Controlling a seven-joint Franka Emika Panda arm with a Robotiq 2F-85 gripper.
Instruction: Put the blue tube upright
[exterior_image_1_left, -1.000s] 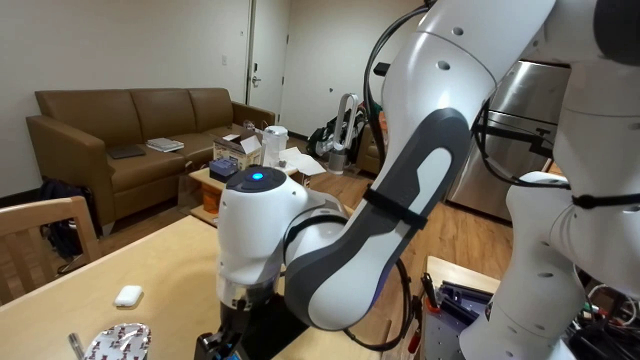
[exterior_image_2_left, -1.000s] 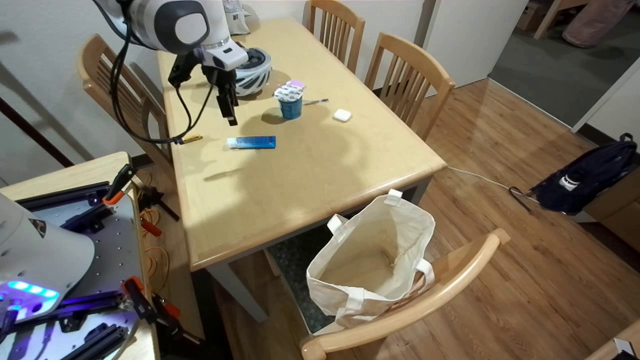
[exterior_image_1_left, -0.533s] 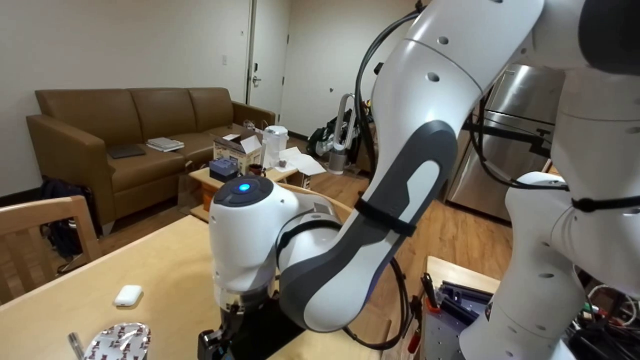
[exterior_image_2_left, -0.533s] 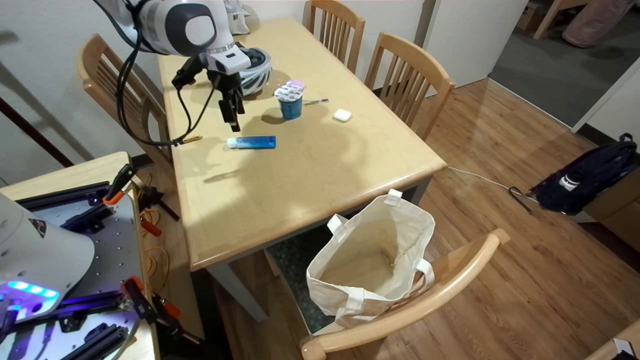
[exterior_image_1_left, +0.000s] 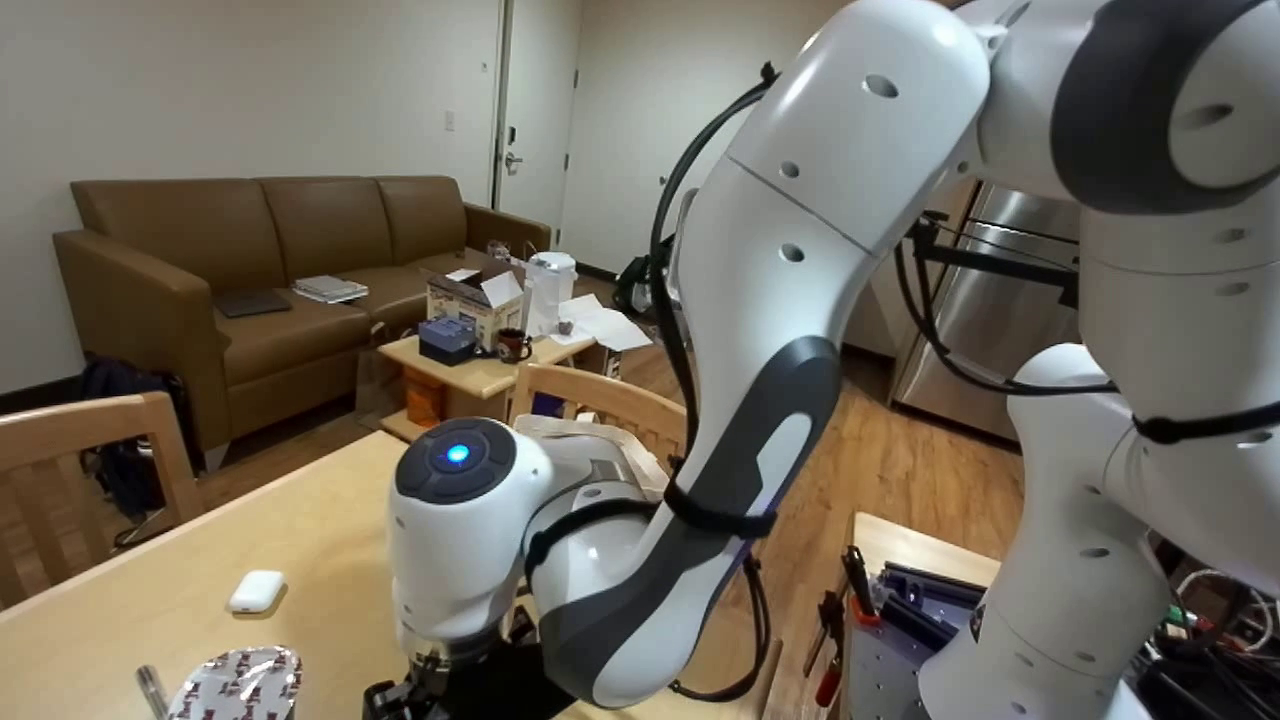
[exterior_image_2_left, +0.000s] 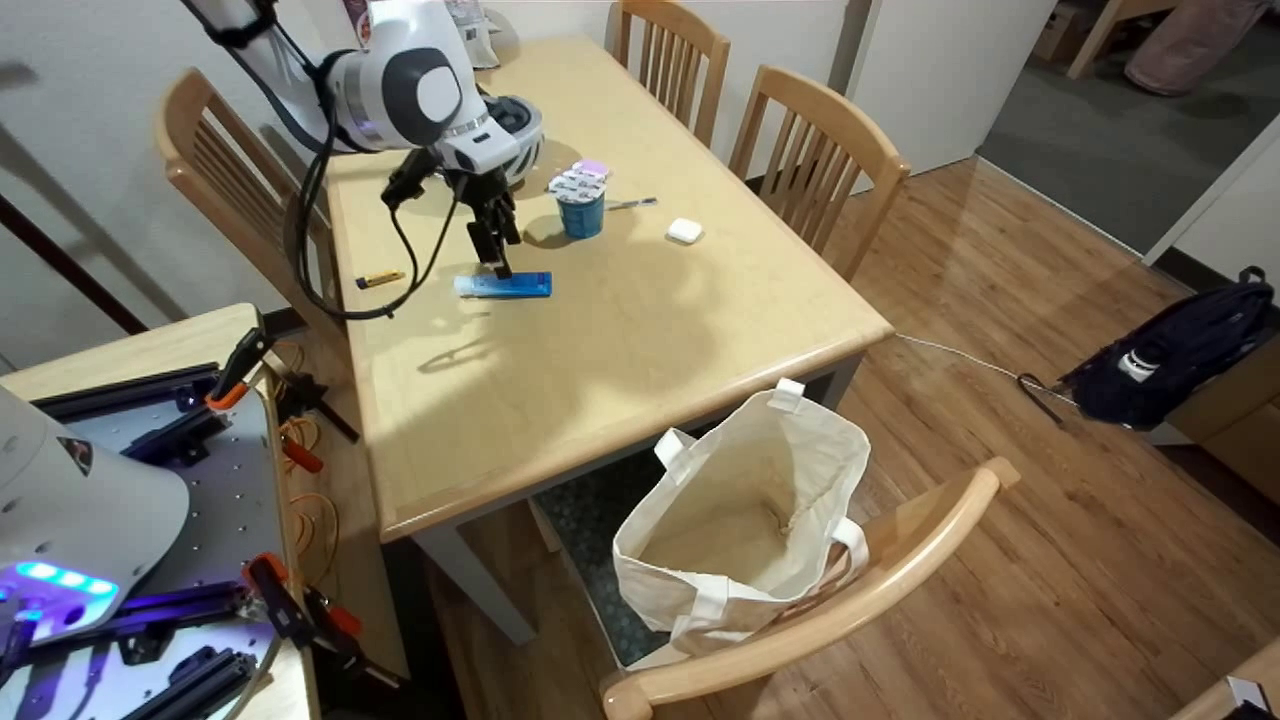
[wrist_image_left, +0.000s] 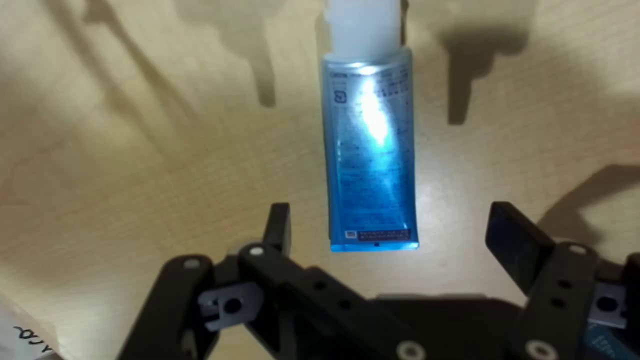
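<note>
Blue tube (wrist_image_left: 371, 160) lies flat, table (wrist_image_left: 455, 200) showing between its edges and the hand (wrist_image_left: 392, 220) (spread wide, empty).

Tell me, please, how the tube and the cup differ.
The tube lies flat; the cup stands upright. The tube has a white cap; the cup has a patterned lid. The tube looks narrower than the cup. Both are blue and rest on the table.
</note>
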